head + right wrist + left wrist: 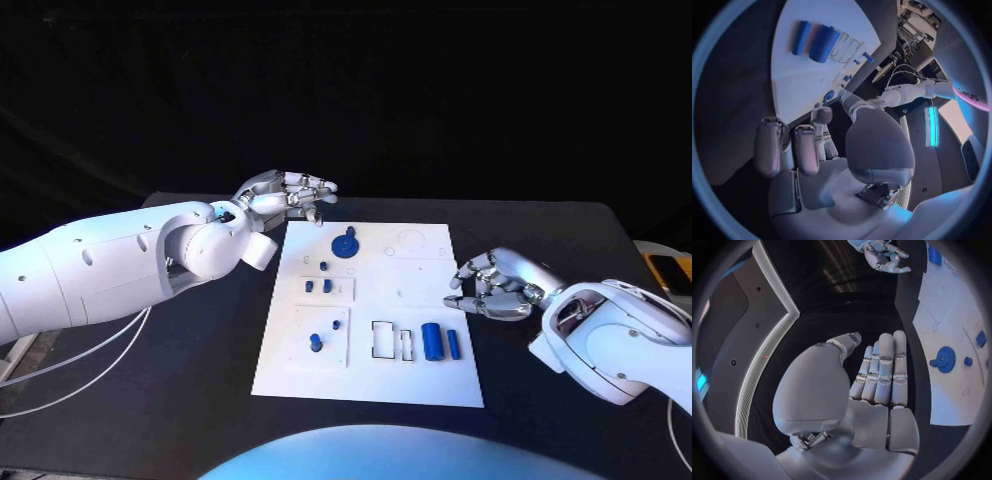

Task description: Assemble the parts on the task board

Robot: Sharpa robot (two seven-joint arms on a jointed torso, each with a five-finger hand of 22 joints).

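Task board (pixel 418 375), your white rectangular plate, lies mid-table between the hands. Your left hand (pixel 283 193) hovers off its far left corner, fingers straight and together, holding nothing. Your right hand (pixel 495 284) sits at its right edge, fingers curled, empty. Outward: blue round gear (pixel 345 245) near the far end, two blue cylinders (pixel 440 343) near the front.

A white task board (pixel 368 385) lies on the black table (pixel 173 400). On it sit a blue gear (pixel 345 245), two blue cylinders (pixel 441 342) and small blue parts (pixel 326 287). The left hand (pixel 283 192) hovers off the board's far left corner; the right hand (pixel 493 285) hangs at its right edge, fingers (pixel 464 283) curled, empty.
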